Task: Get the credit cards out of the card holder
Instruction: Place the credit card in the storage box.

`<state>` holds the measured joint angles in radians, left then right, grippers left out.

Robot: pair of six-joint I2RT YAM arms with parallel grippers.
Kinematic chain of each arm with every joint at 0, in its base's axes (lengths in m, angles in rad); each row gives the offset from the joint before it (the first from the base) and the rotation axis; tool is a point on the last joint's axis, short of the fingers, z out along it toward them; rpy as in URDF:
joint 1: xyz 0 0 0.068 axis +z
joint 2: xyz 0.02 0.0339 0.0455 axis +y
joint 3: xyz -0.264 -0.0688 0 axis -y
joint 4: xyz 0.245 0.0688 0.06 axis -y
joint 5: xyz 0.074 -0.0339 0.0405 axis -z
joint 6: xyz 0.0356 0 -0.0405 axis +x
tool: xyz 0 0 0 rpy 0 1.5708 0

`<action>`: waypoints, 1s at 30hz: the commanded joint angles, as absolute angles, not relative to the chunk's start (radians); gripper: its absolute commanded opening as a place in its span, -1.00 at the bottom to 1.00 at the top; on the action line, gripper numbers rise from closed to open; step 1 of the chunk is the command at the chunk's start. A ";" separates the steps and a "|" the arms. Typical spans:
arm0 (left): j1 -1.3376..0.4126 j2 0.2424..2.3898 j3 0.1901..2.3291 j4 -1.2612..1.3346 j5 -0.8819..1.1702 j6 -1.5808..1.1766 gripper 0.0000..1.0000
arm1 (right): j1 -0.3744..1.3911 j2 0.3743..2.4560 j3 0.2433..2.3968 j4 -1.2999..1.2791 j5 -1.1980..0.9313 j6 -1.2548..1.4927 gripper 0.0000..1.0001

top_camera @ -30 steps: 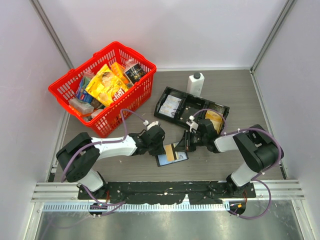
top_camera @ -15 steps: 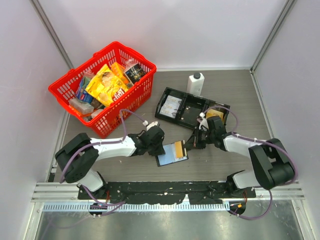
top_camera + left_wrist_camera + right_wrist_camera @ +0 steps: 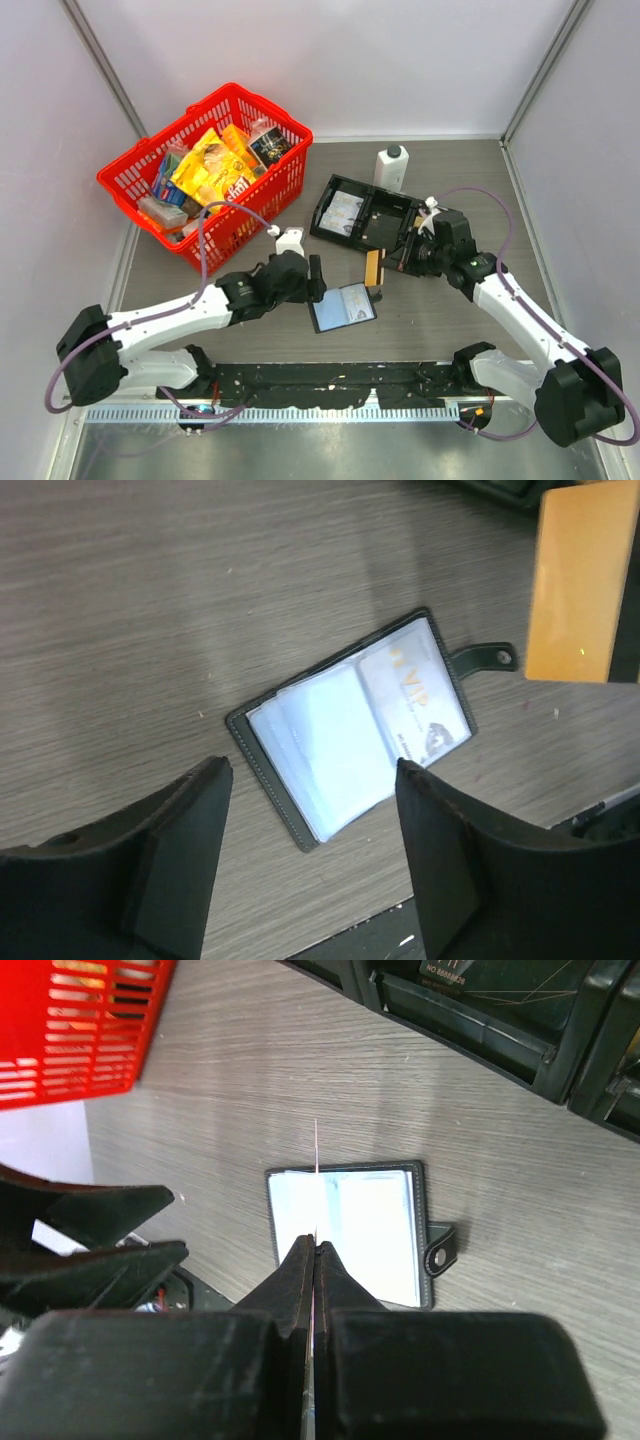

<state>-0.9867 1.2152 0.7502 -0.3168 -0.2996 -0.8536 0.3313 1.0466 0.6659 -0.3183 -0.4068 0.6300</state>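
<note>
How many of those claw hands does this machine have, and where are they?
2. The left claw is open, close beside the open wallet. The right claw is shut on a yellow card, between the wallet and the black tray.

Gold "VIP" on pale card (image 3: pixel 415 695) in card holder (image 3: pixel 262 742), other print illegible

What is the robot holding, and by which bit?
The right fingers pinch the golden-yellow card by one edge. The left fingers are open, holding nothing.
</note>
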 commanded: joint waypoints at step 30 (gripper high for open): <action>-1.462 1.479 0.666 0.977 -0.724 0.552 0.25 | 0.546 0.776 0.775 -0.482 -0.112 1.141 -0.98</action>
<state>-1.4586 1.4345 0.6113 0.7784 -0.6682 0.4839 0.5274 0.8001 0.7311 -0.4835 -0.1692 1.0992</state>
